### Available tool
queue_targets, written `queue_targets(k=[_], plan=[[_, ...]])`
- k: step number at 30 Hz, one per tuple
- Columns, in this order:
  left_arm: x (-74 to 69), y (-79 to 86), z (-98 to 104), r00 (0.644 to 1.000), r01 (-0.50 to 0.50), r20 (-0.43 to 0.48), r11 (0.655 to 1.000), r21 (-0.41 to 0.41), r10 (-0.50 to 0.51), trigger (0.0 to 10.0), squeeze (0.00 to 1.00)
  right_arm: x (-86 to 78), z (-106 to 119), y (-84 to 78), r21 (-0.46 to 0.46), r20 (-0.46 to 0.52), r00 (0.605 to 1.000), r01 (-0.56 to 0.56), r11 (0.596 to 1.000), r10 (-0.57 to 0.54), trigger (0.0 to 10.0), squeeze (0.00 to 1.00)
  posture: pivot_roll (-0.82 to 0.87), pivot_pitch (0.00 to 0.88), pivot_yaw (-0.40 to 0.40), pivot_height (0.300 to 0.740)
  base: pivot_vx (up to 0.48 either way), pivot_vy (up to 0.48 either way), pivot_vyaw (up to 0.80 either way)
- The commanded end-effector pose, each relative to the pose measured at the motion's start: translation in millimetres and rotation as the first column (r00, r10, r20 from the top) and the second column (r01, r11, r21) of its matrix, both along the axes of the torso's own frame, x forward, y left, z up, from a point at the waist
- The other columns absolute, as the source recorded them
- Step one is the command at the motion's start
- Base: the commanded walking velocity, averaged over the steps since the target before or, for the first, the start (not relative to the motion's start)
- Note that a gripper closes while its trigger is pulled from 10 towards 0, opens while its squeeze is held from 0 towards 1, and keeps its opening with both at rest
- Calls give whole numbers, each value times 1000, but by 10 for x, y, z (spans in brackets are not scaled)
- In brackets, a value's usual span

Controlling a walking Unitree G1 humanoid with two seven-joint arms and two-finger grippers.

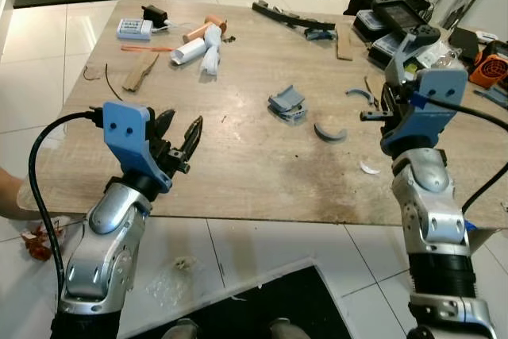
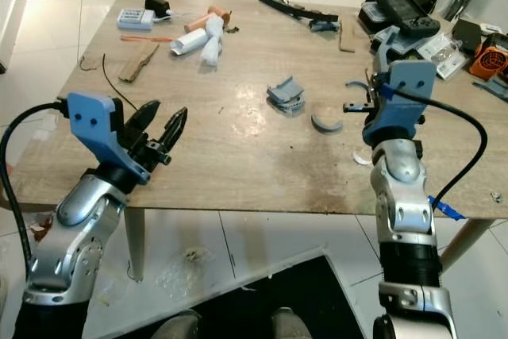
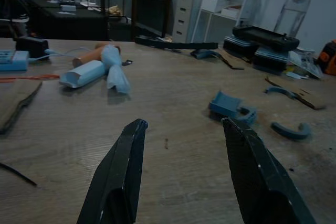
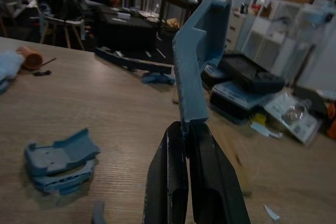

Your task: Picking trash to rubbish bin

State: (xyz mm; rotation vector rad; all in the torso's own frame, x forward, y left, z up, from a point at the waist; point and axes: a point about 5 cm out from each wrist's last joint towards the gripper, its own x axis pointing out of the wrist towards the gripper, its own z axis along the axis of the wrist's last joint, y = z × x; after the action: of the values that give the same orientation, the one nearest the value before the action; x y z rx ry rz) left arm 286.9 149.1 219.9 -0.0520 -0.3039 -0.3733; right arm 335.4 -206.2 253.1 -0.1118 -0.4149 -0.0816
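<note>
Two grippers: I have both raised over the wooden table (image 1: 238, 172), my landmark for every place below.
Right gripper (image 4: 185, 129): fingers pressed together on a blue plastic bracket (image 4: 197, 61), which stands up from the tips, clear above the table's right side.
Left gripper (image 3: 184, 129): fingers apart, nothing between them, hovering low over the table's near left part and pointing across it.
Trash left on the table: a broken grey-blue plastic piece (image 1: 287, 104) near the middle, a curved grey fragment (image 1: 329, 133) just to its right, rolled paper tubes (image 1: 198, 45) toward the far left, a cardboard strip (image 1: 140, 73) at the left edge, and a white scrap (image 1: 369, 167) near the front right.
Rubbish bin: I cannot find one in any camera.
Step in hand, my reading: carry the bracket off to the bin.
Doing it well: I would keep the pinch firm, since the hold is on the bracket's bottom end alone and the long part could swing or slip as the robot turns; I would lift clear of the devices (image 1: 397, 17) at the table's far right corner.
Right arm pose: forearm upright, wrist bent forward.
Left arm pose: elbow low, forearm angled up toward the table.
Nearby: a person's hand (image 1: 9, 192) at the table's left front corner.
</note>
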Motion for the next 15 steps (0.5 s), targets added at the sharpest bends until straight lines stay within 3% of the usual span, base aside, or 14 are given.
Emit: queue_targets(k=[1,6,15], plan=[[-31,-44,-47,1000,20,-21,1000,-2,-20,10000,0,-39,13,23,-22,13,1000,-1,1000,1,10000,0,-59,180,-54,740,0,0,0],[19,-69,-38,999,-43,-33,998,-38,42,10000,0,-91,-68,102,-37,18,1000,-13,999,14,10000,0,-63,177,-54,740,0,0,0],[35,-134,-37,999,-28,-34,999,-28,27,10000,0,-114,-173,148,-21,-10,999,-39,999,39,10000,0,-63,170,-51,740,0,0,0]])
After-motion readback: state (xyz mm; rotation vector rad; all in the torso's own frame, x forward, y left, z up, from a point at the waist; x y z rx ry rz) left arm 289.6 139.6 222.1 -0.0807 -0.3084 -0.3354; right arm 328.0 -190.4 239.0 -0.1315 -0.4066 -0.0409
